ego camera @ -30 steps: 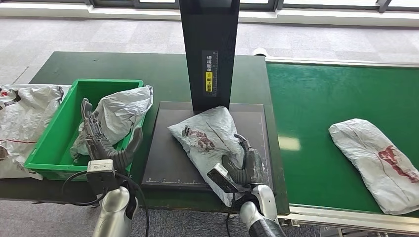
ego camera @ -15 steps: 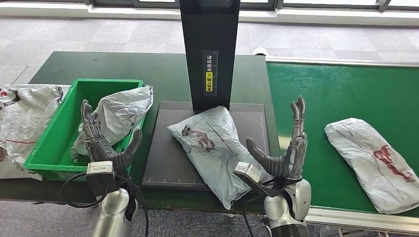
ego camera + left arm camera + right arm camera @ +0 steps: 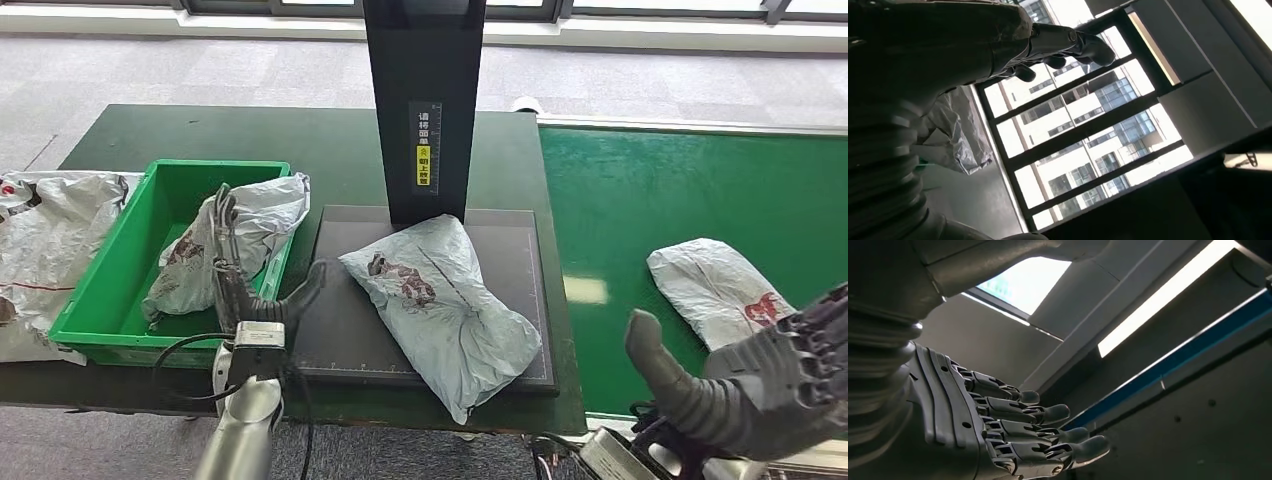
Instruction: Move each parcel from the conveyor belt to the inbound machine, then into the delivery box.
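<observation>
1. Left hand (image 3: 250,290) is hovering empty, fingers spread, between the bin (image 3: 110,290) and scanner plate (image 3: 330,340).
2. Right hand (image 3: 760,385) is raised near the camera, fingers apart, holding nothing.
3. One parcel (image 3: 440,300) is lying on the plate; another (image 3: 715,285) is lying on the belt (image 3: 680,190).

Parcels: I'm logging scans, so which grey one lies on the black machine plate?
The middle parcel, below the black column; another sits in the green bin, another on the conveyor belt.
</observation>
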You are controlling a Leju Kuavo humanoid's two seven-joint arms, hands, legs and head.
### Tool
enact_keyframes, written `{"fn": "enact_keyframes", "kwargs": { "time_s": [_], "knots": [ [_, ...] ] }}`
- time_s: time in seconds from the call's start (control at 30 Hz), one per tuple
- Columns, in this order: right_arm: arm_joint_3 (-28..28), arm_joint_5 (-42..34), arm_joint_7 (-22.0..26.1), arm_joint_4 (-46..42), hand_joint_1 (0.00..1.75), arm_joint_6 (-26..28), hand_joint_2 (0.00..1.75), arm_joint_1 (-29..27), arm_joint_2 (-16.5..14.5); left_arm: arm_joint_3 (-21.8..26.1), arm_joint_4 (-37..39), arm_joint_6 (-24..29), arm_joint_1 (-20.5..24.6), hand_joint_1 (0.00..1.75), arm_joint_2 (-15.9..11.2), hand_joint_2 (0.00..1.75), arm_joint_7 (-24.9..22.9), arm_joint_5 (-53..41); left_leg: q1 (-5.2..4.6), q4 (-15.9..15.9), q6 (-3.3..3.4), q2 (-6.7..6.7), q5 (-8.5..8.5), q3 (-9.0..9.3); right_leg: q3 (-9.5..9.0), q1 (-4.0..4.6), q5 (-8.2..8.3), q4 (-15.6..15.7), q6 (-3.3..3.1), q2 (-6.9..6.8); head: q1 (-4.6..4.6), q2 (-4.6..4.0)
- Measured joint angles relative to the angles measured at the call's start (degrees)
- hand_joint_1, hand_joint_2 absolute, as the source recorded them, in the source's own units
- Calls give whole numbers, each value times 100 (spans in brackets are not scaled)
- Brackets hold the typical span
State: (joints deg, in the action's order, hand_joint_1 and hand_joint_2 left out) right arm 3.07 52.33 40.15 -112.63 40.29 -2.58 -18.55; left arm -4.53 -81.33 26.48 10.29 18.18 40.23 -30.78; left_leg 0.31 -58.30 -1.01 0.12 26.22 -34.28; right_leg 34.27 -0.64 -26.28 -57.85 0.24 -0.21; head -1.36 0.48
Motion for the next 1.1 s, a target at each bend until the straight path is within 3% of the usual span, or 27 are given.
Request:
{"fn": "enact_keyframes", "kwargs": {
  "time_s": [0.27,0.5,0.7,0.9,1.1],
  "knots": [
    [384,-352,-2,-218,0,-17,175,22,33,-671,607,-160,294,0,87,175,-194,-609,0,-1,1,9,0,7,-2,0,3,0,3,10,0,0],
    [556,-493,-2,-129,0,-33,175,61,43,-1024,1867,158,789,0,196,175,-626,-616,0,0,0,9,-1,8,-6,0,4,0,3,10,0,0],
    [580,-537,-2,-31,0,-36,175,74,43,-1137,2727,329,1081,0,292,175,-843,-656,0,0,1,7,0,6,-6,0,4,0,3,9,0,0],
    [582,-540,-2,37,0,-34,175,81,43,-1171,3750,673,1445,0,345,175,-1530,-1019,0,0,1,6,0,5,-6,0,4,0,4,8,0,0],
    [582,-541,-2,76,0,-34,175,82,43,-1181,4536,817,1627,0,364,175,-1662,-1070,0,0,1,6,0,5,-6,0,4,0,4,8,0,0]
  ]
}}
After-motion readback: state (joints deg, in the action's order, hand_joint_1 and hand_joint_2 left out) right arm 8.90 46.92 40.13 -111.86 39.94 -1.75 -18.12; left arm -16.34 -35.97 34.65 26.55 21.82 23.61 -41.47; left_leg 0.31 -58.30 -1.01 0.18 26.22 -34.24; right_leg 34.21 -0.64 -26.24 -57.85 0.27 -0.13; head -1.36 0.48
